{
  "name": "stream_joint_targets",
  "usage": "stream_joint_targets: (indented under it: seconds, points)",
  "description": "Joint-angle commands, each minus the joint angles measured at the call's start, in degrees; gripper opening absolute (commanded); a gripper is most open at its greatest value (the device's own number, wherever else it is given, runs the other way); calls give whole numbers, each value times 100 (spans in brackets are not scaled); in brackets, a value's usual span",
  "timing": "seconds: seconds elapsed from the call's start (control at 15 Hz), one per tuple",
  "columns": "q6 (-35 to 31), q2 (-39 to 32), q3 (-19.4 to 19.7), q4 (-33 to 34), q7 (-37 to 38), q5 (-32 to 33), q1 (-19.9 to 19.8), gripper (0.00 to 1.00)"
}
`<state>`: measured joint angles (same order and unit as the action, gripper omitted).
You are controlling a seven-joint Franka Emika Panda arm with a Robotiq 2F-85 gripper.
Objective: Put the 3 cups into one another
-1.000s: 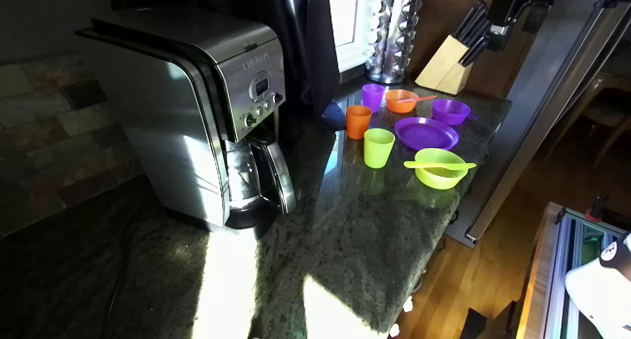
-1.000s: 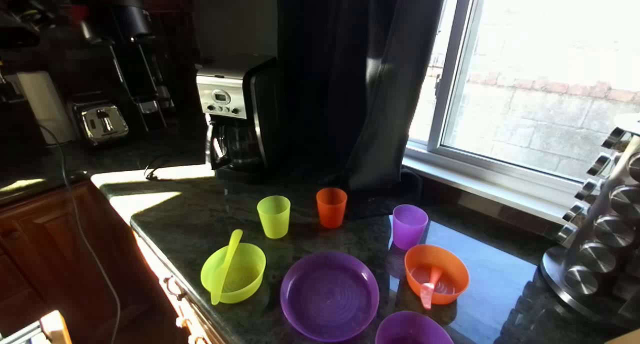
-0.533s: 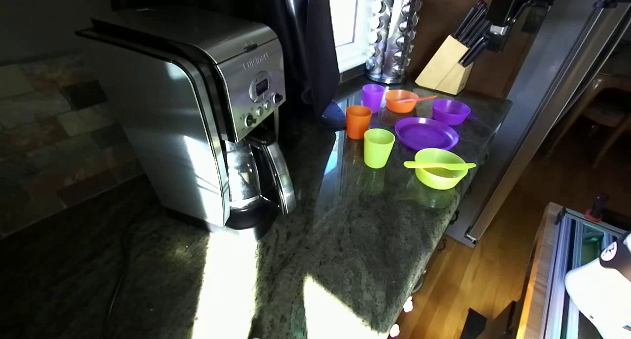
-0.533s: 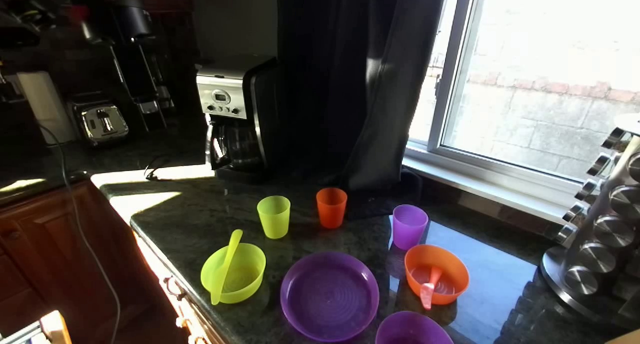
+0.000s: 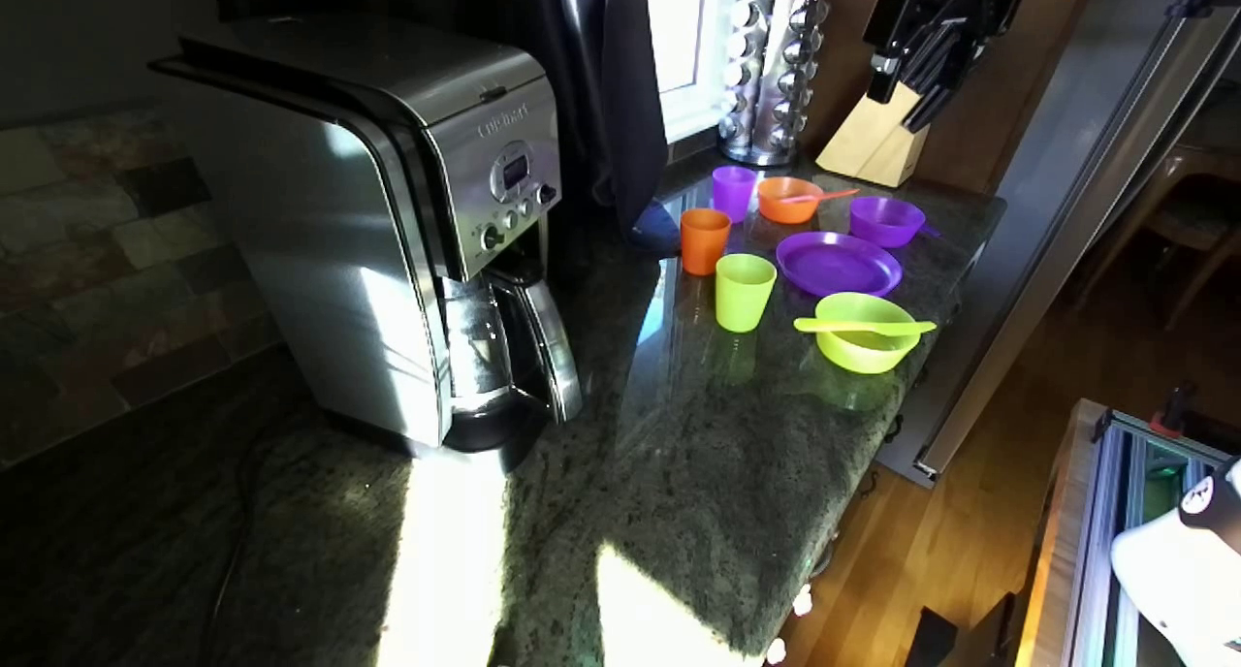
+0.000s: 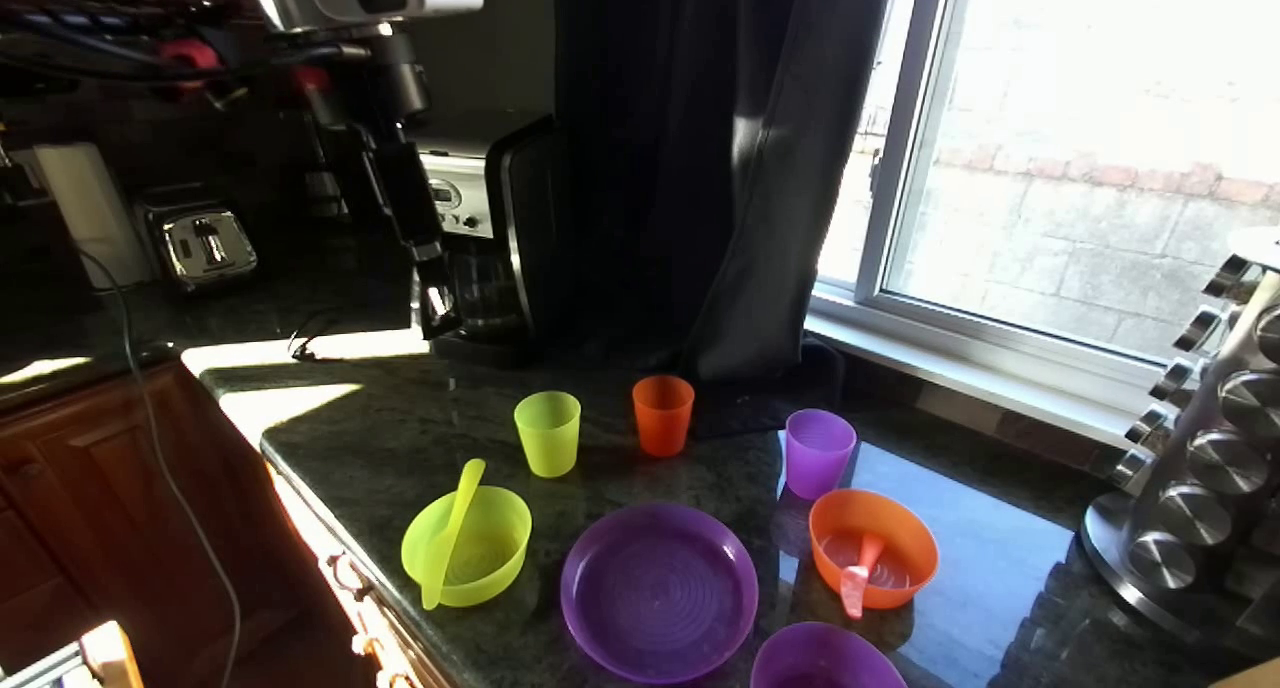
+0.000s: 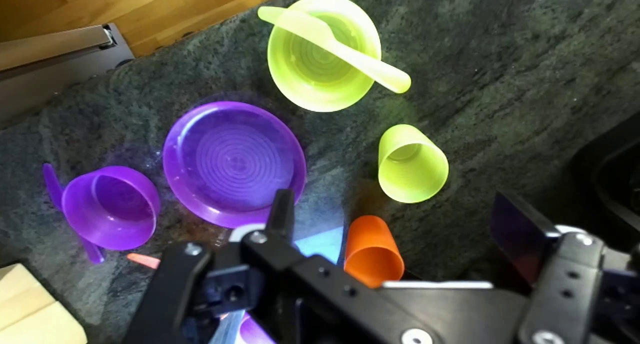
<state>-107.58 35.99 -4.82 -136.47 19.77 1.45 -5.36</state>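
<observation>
The tool [image 7: 403,219] is spread wide, empty. The green cup [image 7: 412,166], orange cup [image 7: 372,251] and purple cup [image 6: 818,455] stand separately near the purple plate [image 7: 240,159]. If it descends off-centre, it may tip one cup into its neighbour.

Arm casing [image 5: 1159,562]: white, rounded; round badge [image 5: 1198,495]. Cables [image 6: 265,66]: black, slender. Fingers [image 7: 520,234]: dark, flat-faced. Linkage bars [image 7: 370,311]: black, angular; screws [image 7: 416,337] silver, round-headed.
</observation>
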Motion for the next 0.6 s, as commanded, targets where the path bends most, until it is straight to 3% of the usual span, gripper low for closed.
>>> stream_joint_targets:
  seconds: [0.0, 0.2, 0.27, 0.53]
  points:
    - [-298, -626, 261, 56, -467, -258, 148, 100]
    - [-439, -1045, 260, 64, -541, -260, 135, 100]
    - [-353, -783, 227, 11, -441, -150, 85, 100]
    - [-357, -877, 229, 28, -443, -142, 88, 100]
